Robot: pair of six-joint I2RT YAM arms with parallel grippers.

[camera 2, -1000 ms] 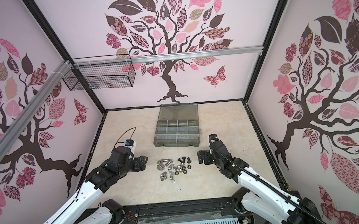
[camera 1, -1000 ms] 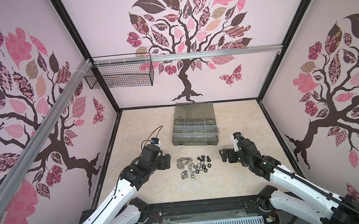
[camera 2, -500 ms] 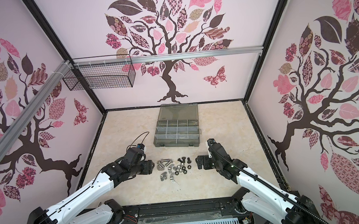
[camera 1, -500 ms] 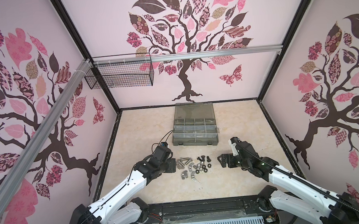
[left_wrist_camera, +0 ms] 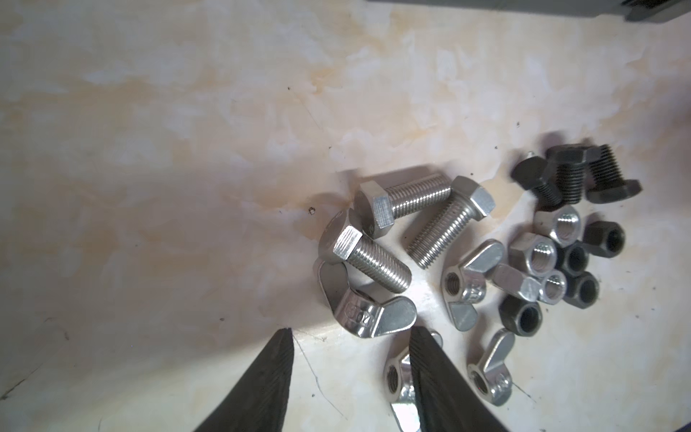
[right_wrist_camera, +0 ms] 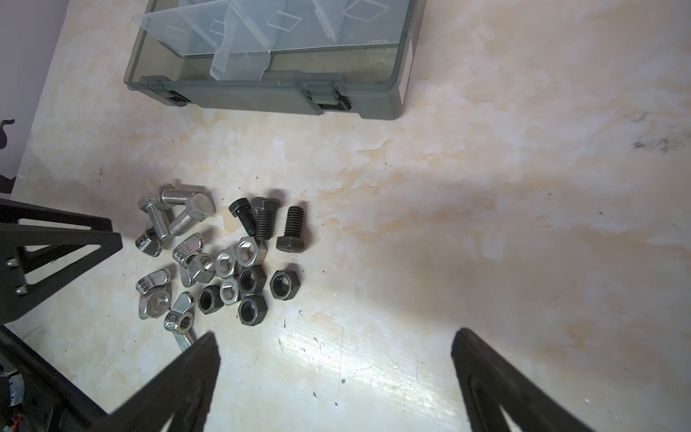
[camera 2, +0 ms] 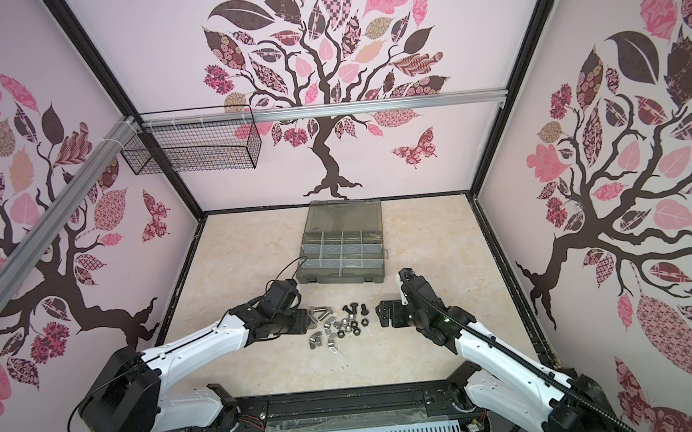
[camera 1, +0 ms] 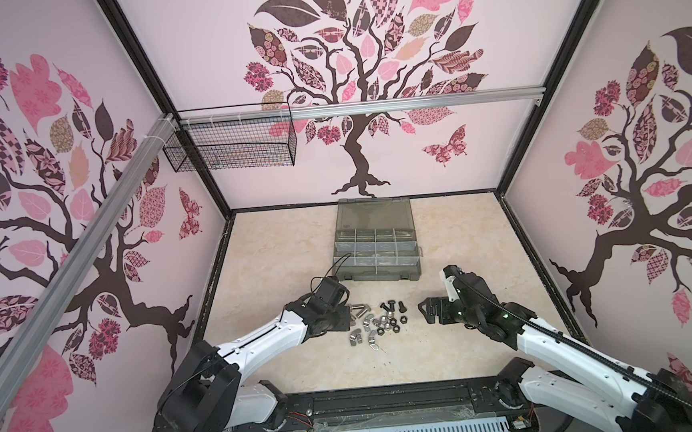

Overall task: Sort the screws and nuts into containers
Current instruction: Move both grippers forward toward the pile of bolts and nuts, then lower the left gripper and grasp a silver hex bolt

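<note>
Silver screws (left_wrist_camera: 430, 224) and black screws (left_wrist_camera: 572, 175) lie on the marbled floor in a loose pile (camera 1: 378, 319) with the nuts: silver wing nuts (left_wrist_camera: 366, 310), silver hex nuts (left_wrist_camera: 538, 254) and black hex nuts (left_wrist_camera: 576, 258). My left gripper (left_wrist_camera: 349, 333) is low at the pile's left edge (camera 1: 349, 317). It is open, with bare floor between its fingers; one finger (left_wrist_camera: 430, 374) covers part of a wing nut. My right gripper (right_wrist_camera: 336, 334) stands wide open and empty just right of the pile (camera 1: 424, 309). The containers (camera 1: 384, 247) sit in the open grey-green case behind.
The case's front wall (right_wrist_camera: 284, 89) with its latches faces the pile. A black wire basket (camera 1: 231, 143) hangs on the back rail at upper left. Patterned walls close in three sides. The left gripper's frame (right_wrist_camera: 56, 243) shows beside the pile in the right wrist view.
My left arm has reached right and down to the pile's edge, and its jaws have narrowed. The right gripper has shifted slightly left toward the pile, still wide open.
</note>
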